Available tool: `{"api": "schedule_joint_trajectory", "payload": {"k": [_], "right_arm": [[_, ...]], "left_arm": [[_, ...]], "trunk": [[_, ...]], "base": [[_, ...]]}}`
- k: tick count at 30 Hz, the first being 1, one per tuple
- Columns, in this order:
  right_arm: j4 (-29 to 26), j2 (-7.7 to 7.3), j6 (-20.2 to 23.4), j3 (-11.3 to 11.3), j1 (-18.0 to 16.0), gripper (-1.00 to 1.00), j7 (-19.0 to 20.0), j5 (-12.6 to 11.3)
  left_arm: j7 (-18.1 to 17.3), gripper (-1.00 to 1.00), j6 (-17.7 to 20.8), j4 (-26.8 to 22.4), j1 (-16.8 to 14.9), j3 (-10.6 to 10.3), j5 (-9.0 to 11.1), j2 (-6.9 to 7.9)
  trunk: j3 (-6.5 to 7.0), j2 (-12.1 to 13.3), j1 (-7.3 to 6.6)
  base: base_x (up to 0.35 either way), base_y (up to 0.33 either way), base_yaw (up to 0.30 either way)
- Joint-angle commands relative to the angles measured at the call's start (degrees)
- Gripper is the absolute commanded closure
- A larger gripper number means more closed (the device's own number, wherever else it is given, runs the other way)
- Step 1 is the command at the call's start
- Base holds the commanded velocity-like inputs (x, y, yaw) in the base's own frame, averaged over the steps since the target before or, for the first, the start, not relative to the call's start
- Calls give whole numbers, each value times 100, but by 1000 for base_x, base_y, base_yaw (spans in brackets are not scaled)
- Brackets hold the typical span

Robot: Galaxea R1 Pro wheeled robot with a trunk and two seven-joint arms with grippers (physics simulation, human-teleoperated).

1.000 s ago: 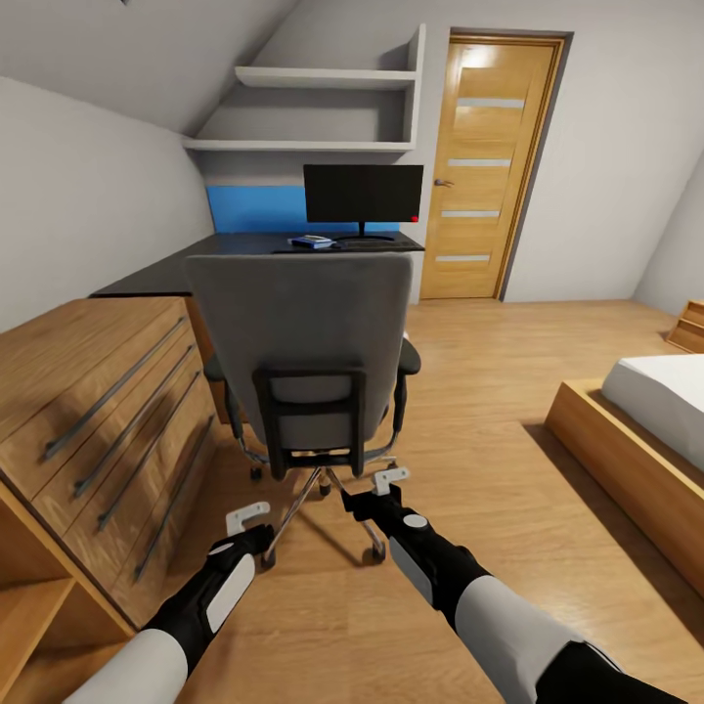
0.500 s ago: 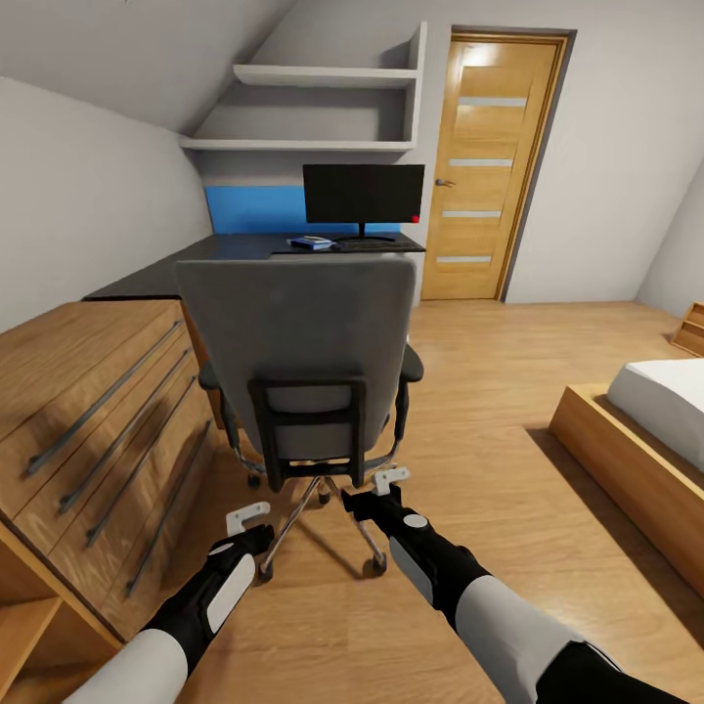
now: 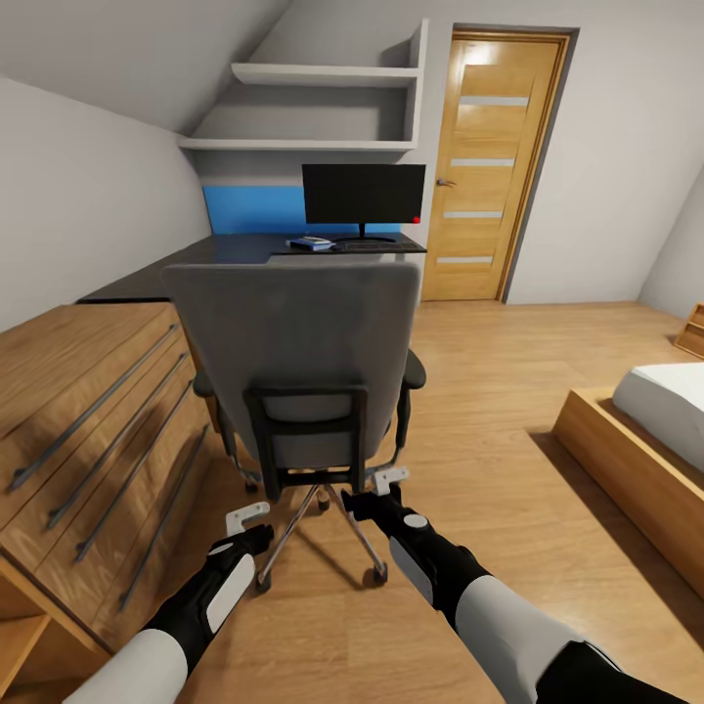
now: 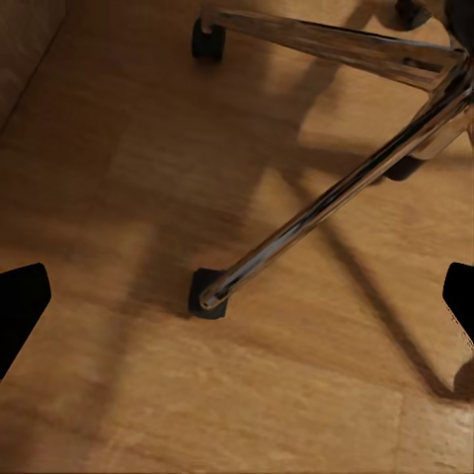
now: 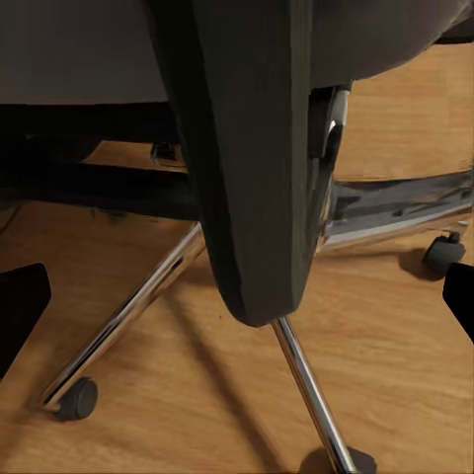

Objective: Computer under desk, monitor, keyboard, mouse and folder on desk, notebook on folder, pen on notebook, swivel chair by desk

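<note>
The grey swivel chair (image 3: 293, 342) stands with its back to me, between me and the dark desk (image 3: 235, 249). On the desk sit the black monitor (image 3: 364, 194), a dark keyboard (image 3: 367, 244) in front of it and a small blue-and-white item (image 3: 311, 242) to its left. The chair's back hides its seat and any folder on it. My left gripper (image 3: 249, 516) hangs open over the chair's chrome leg and caster (image 4: 207, 293). Just behind the chair's black back support (image 5: 252, 148), my right gripper (image 3: 386, 481) is open too.
A wooden chest of drawers (image 3: 98, 411) runs along the left, close to my left arm. A bed with a wooden frame (image 3: 636, 460) lies at the right. A wooden door (image 3: 489, 166) and wall shelves (image 3: 323, 108) stand beyond the desk. Bare wood floor lies between chair and bed.
The whole view has shifted: the camera has come nearer to the chair, which looks larger, and the drawers have slid down and left. Both grippers hold the same pose, open.
</note>
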Motion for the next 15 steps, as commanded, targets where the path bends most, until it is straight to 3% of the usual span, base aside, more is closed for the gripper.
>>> {"api": "schedule_joint_trajectory", "payload": {"k": [1, 15], "right_arm": [[1, -4, -8, 36, -6, -100, -10, -59], [-2, -11, -8, 28, -6, -100, -18, -59]], "left_arm": [[47, -100, 20, -10, -3, -28, 42, 5], [50, -100, 22, -10, -3, -28, 39, 5]], "trunk": [[-5, -2, 1], [-5, -2, 1]], "base": [[170, 0, 0], [32, 0, 0]]}}
